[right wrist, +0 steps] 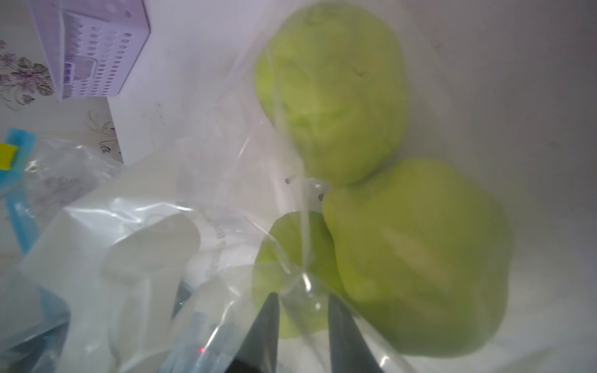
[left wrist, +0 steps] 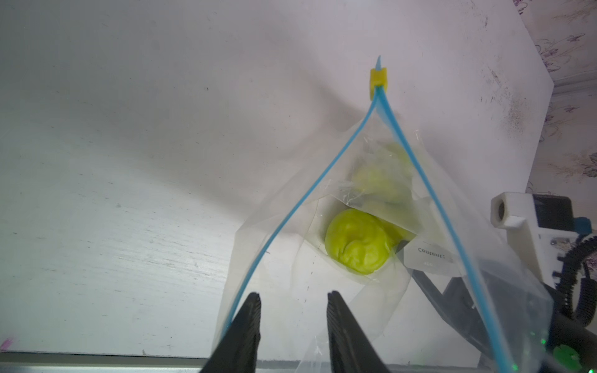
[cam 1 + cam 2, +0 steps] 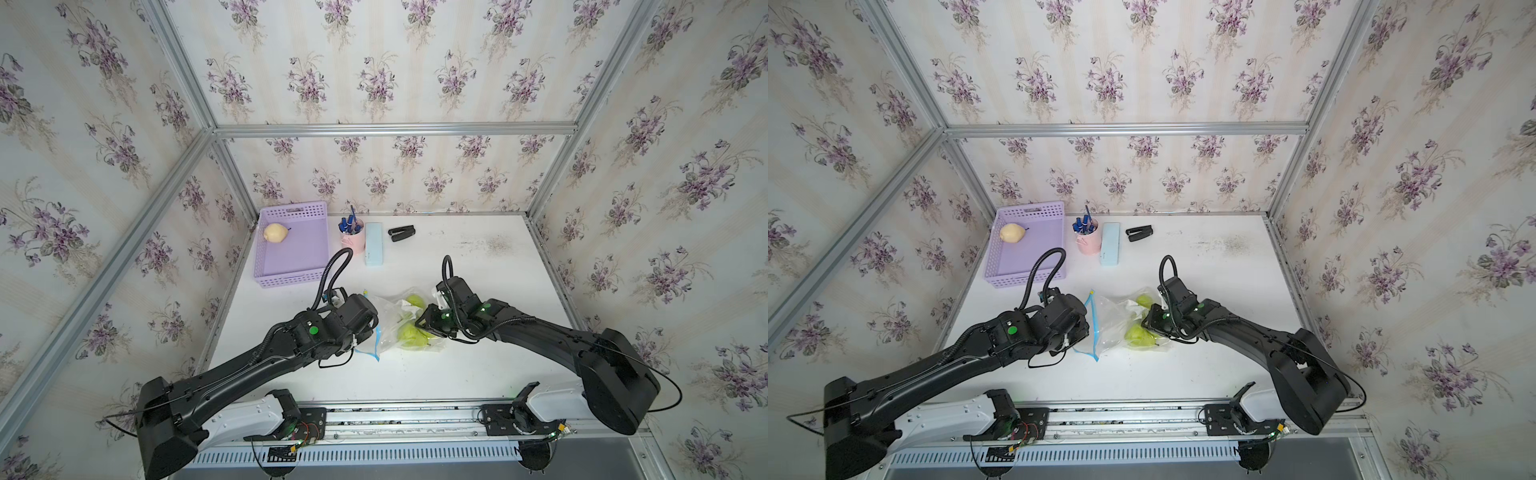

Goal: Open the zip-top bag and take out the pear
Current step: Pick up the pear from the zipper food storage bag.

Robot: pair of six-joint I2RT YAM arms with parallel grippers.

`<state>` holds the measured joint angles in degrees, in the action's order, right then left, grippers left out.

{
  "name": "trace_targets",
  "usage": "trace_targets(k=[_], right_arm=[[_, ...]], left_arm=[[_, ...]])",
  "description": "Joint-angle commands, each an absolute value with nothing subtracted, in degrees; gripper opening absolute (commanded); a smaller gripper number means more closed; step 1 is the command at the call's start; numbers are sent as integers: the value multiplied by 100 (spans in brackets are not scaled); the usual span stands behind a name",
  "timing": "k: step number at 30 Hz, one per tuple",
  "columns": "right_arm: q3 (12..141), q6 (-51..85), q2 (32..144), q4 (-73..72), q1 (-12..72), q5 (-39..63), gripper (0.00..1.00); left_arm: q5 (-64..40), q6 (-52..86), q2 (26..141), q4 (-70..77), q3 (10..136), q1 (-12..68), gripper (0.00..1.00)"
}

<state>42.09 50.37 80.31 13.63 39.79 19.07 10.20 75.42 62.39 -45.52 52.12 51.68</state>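
Note:
The clear zip-top bag [image 3: 388,322] [image 3: 1113,322] lies mid-table with its mouth spread wide toward my left arm. Its blue zip strip [image 2: 310,187] forms a V that meets at the yellow tab [image 2: 378,79]. Green pears [image 2: 358,242] [image 1: 416,258] [image 3: 411,334] sit inside, near the white label [image 2: 429,255]. My left gripper [image 2: 294,300] is open at the mouth, one finger beside the strip, with nothing pinched. At the bag's far end my right gripper [image 1: 302,300] is closing on a fold of film, a pear just behind it.
A purple basket [image 3: 299,257] at the back left holds a yellowish pear [image 3: 275,232]. Beside it stand a pink cup of pens [image 3: 352,237], a light-blue case [image 3: 373,243] and a black stapler [image 3: 402,233]. The table's front edge lies close behind my left fingers.

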Motion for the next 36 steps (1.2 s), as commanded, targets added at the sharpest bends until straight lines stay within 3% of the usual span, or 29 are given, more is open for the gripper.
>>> trace_targets(k=[1, 13, 18, 22, 30, 33, 36], right_arm=[[4158, 5041, 8147, 1488, 3983, 1748, 27], [3763, 4960, 8743, 695, 3999, 2021, 22], [3879, 4736, 8924, 586, 3996, 2091, 22], [3991, 4611, 8989, 617, 3999, 2192, 21], [3964, 4409, 9005, 651, 4006, 2276, 17], [3967, 4313, 9064, 609, 4003, 2321, 16], [4037, 4199, 9199, 633, 4008, 2355, 13]], left_arm=[[750, 7479, 6279, -4131, 5040, 5176, 38], [123, 6937, 6847, -4036, 5088, 5160, 59], [23, 6867, 7015, -4278, 5184, 5163, 58], [-242, 6796, 7042, -4190, 5197, 5163, 40], [-249, 6742, 7866, -3915, 5698, 5141, 43], [-28, 6789, 8036, -3967, 5763, 5085, 68], [-52, 6633, 8421, -3738, 5825, 4996, 73]])
